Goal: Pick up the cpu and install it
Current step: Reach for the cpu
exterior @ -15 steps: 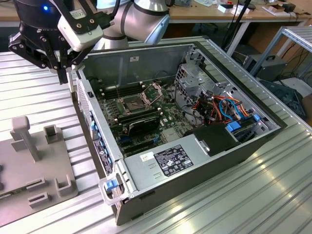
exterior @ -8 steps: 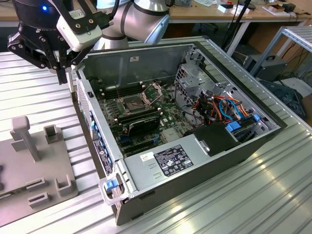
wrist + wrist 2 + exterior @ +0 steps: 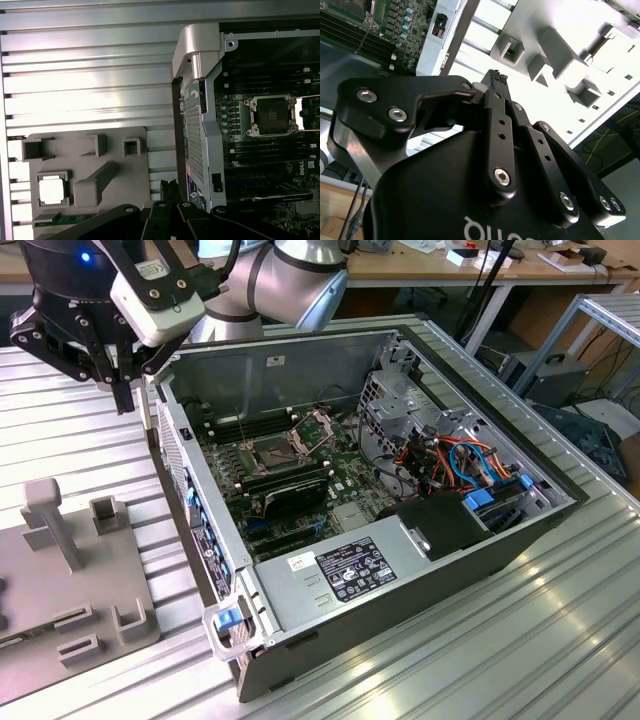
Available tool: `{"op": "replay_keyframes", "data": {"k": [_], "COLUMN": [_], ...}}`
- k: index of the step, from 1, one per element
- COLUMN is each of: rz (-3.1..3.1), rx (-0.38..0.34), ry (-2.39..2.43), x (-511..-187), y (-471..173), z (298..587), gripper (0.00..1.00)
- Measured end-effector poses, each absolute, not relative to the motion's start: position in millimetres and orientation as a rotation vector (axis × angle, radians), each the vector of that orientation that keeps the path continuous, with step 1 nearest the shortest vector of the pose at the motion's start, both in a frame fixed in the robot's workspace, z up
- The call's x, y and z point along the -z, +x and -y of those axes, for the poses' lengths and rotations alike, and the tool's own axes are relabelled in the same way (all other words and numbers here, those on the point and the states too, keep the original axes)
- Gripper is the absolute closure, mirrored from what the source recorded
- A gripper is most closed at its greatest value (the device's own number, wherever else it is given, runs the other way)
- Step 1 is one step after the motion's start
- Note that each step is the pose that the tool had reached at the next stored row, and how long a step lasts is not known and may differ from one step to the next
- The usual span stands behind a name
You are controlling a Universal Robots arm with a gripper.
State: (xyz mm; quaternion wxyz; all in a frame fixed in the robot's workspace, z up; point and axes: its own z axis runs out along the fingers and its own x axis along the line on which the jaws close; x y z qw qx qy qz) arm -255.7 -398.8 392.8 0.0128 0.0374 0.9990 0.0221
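Nearest in the exterior view, a grey fixture (image 3: pixel 80 590) lies on the ribbed metal worktop (image 3: pixel 500 660) at the exterior view's left, its near corner cut off by the picture's edge. In the first wrist view the cpu (image 3: pixel 51 190) sits flat in a square pocket of that fixture, its silver lid up. Just beside it a green circuit strip (image 3: pixel 65 218) is half hidden behind the gripper's black links, too covered to name with any certainty.

Beside the fixture lies the open computer case (image 3: pixel 400 570), with a labelled power supply (image 3: pixel 340 575) along its near side and a tangle of orange and blue cables (image 3: pixel 470 455) toward the exterior view's right. Deeper inside, the bare socket (image 3: pixel 274 450) shows on the motherboard, its metal frame raised.

The gripper (image 3: pixel 121 395) hangs above the worktop just outside the case's side wall, between fixture and case (that wall stands between it and the socket). Its jaws are clenched together on nothing, and it is well apart from the cpu.

Behind it the arm (image 3: pixel 290 280) rises out of frame, and benches (image 3: pixel 450 270) with clutter too small to make out cross the background.
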Motion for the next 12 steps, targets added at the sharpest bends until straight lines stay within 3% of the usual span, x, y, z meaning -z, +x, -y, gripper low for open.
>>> {"op": "replay_keyframes", "data": {"k": [12], "rz": [-3.113], "rx": [-0.069], "ry": [0.117], "x": [-392.7], "y": [-258.9], "z": [398.8], "gripper": [0.89]}}
